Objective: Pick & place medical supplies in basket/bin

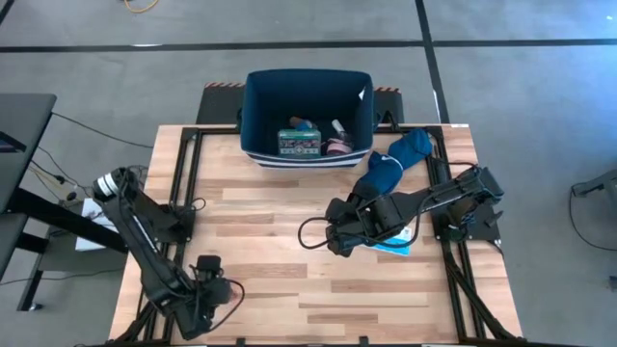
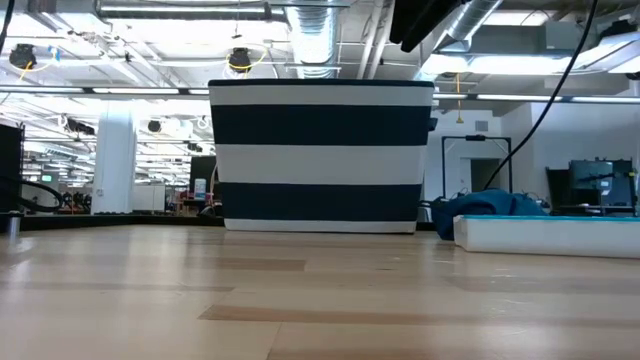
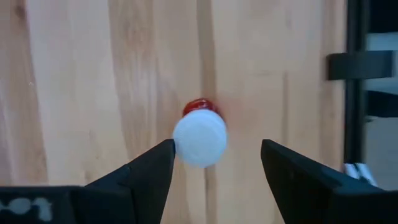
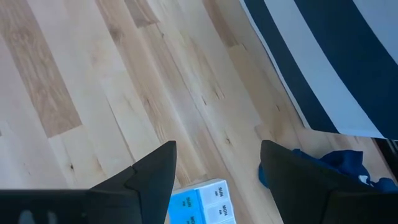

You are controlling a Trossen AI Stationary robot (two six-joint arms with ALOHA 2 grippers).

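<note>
Left pincer (image 3: 214,163) part open, empty, hanging straight over the tiny red-white bottle (image 3: 200,134) upright on the bench (image 1: 280,260) near its front-left corner, cap between the fingers nearer one; right pincer (image 4: 217,165) open over pill organizer (image 4: 200,204).

Big open-plan lab/workshop, industrial bldg. Low view, top of frame: exposed silver ducting (image 2: 318,30), pipes, strip lights; a white column (image 2: 115,160) at left, monitors (image 2: 600,182) at far right. High view: wood bench (image 1: 289,246) on a black frame over a grey concrete floor (image 1: 540,87), w/ loose cables at left.
</note>
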